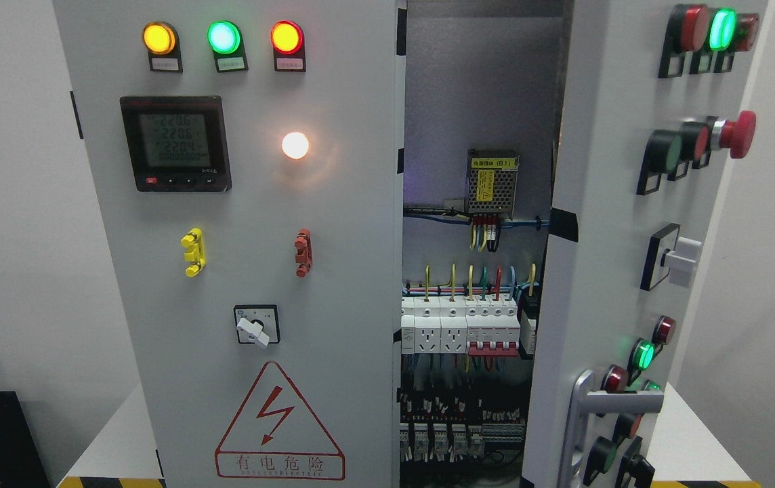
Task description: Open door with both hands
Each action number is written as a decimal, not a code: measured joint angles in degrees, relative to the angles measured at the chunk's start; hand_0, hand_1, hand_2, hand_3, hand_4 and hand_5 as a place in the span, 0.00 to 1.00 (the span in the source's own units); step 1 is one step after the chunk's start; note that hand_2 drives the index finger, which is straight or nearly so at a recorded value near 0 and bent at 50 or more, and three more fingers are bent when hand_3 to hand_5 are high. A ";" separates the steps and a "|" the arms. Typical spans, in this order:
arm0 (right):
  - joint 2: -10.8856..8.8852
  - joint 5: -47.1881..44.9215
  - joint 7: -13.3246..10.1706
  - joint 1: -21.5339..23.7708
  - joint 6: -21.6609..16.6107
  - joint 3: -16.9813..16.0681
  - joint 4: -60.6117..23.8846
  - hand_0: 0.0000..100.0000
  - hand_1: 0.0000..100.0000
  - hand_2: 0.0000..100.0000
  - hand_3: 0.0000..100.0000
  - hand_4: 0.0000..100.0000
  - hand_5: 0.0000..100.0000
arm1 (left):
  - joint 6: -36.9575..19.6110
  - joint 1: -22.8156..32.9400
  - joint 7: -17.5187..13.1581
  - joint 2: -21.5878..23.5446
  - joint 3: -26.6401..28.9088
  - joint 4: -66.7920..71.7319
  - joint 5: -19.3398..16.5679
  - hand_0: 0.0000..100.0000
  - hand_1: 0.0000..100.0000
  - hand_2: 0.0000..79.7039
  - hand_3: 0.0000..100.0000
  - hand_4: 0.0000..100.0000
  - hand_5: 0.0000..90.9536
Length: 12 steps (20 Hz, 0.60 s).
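No robot hand is being shown in the head view, so neither hand's state can be told, and directions from a hand cannot be fixed. Two doors are being seen on the cabinet: the left door (245,271) is being kept shut and flat to the camera, while the right door (604,257) is being held swung outward, leaving the wiring (475,285) exposed between them. One handle (591,407) is being shown low on the right door, its lever lying level and its plate running upright; no handle is being made out on the left door. It is being judged that the right arm, entering from that side, would be nearer the handle. Three lamps (223,37) are being counted across the left door's top, one meter (176,142) below them, and one warning triangle (279,423) near the bottom.
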 measured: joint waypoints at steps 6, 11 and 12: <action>0.00 0.00 0.01 0.00 0.00 0.00 0.00 0.12 0.39 0.00 0.00 0.00 0.00 | 0.65 -14.55 -0.33 7.32 -2.48 -2.28 0.96 0.12 0.39 0.00 0.00 0.00 0.00; 0.00 0.00 0.01 0.00 0.00 0.01 0.00 0.12 0.39 0.00 0.00 0.00 0.00 | 1.02 -51.81 -0.37 11.23 -24.90 -4.14 0.63 0.12 0.39 0.00 0.00 0.00 0.00; 0.00 0.00 0.01 0.00 0.00 0.01 0.00 0.12 0.39 0.00 0.00 0.00 0.00 | 1.12 -59.74 -0.38 11.76 -30.24 -4.61 0.61 0.12 0.39 0.00 0.00 0.00 0.00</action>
